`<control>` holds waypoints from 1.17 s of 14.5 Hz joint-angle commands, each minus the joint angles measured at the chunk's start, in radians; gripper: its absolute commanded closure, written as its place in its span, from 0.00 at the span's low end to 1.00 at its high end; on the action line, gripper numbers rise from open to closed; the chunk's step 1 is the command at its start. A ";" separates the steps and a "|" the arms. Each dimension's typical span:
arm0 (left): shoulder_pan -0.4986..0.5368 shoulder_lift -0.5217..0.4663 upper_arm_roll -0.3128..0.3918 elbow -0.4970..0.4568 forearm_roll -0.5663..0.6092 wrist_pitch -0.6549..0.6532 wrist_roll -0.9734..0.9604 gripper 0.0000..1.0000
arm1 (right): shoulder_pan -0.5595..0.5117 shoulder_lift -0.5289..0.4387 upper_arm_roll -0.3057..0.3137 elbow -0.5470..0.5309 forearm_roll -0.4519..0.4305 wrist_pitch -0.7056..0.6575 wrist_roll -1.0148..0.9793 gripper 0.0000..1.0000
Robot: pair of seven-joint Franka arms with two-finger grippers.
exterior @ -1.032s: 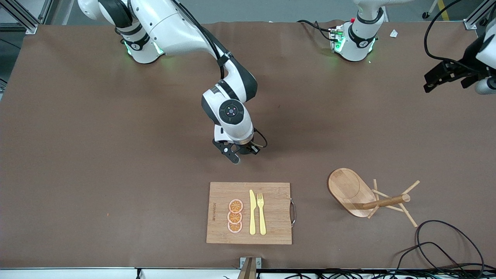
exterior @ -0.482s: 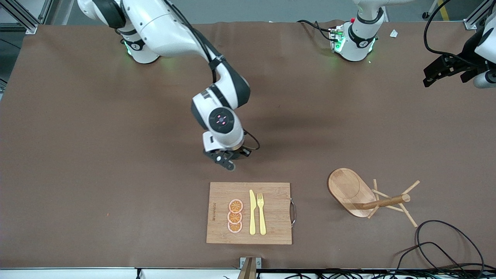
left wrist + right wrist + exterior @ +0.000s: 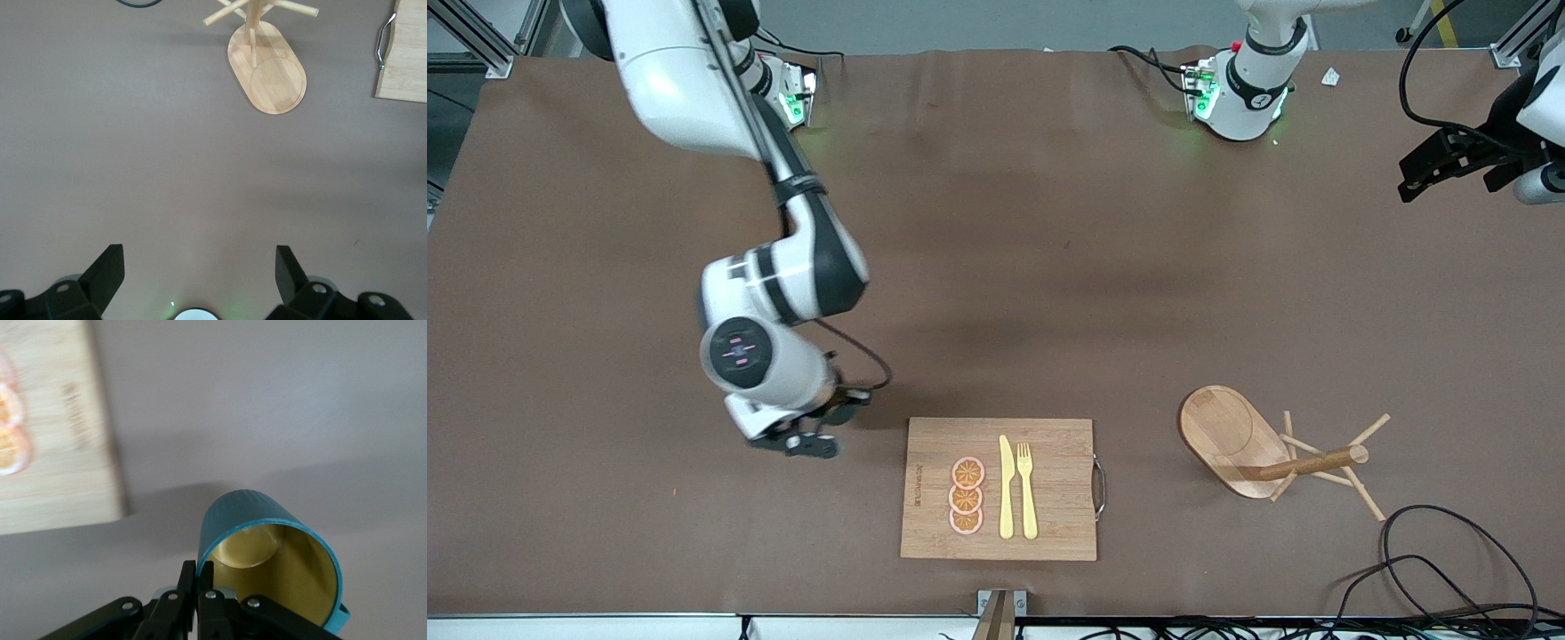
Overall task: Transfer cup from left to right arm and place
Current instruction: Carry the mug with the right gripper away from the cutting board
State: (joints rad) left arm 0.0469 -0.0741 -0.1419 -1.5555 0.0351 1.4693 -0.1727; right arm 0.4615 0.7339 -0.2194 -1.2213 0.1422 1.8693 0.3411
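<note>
item: cup (image 3: 270,550), pinched at its rim by the right gripper (image 3: 805,440), had swung from above the cutting board (image 3: 1049,533) to beside its end; left gripper (image 3: 197,277) waited spread wide and empty.

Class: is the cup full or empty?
Empty: the right wrist view looks into the cup, showing its bare yellow bottom.

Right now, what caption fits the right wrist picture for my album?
Right end effector shut on ribbed teal mug with mustard-yellow inside, beside wooden cutting board.
</note>
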 commanded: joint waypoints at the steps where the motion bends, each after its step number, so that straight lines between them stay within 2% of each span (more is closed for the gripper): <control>1: -0.002 0.016 -0.001 -0.001 -0.040 0.022 0.016 0.00 | -0.065 -0.028 -0.012 -0.101 -0.064 0.077 -0.123 1.00; 4: -0.001 0.014 -0.001 -0.001 -0.053 0.019 0.018 0.00 | -0.179 -0.034 -0.011 -0.190 -0.073 0.216 -0.295 1.00; 6: -0.001 0.013 -0.002 -0.005 -0.053 0.014 0.019 0.00 | -0.230 -0.034 -0.009 -0.214 -0.069 0.263 -0.355 1.00; 9: -0.002 0.005 -0.002 -0.005 -0.052 0.005 0.018 0.00 | -0.303 -0.033 0.005 -0.233 -0.015 0.269 -0.441 1.00; 13: -0.004 0.007 -0.021 -0.006 -0.027 0.005 0.018 0.00 | -0.336 -0.044 0.006 -0.280 0.050 0.268 -0.516 0.97; 14: -0.002 0.005 -0.027 -0.006 -0.021 0.005 0.018 0.00 | -0.339 -0.044 0.006 -0.280 0.053 0.264 -0.513 0.90; 15: -0.001 0.005 -0.027 -0.005 -0.020 0.005 0.018 0.00 | -0.340 -0.044 0.006 -0.274 0.056 0.260 -0.508 0.72; 16: 0.001 0.007 -0.028 -0.005 -0.020 0.005 0.016 0.00 | -0.345 -0.047 0.005 -0.267 0.057 0.258 -0.508 0.39; 17: 0.001 0.008 -0.028 -0.005 -0.020 0.006 0.016 0.00 | -0.349 -0.062 0.002 -0.256 0.056 0.258 -0.510 0.14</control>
State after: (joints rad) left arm 0.0427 -0.0525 -0.1653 -1.5558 0.0002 1.4824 -0.1719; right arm 0.1373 0.7302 -0.2354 -1.4510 0.1792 2.1275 -0.1513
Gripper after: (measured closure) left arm 0.000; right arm 0.868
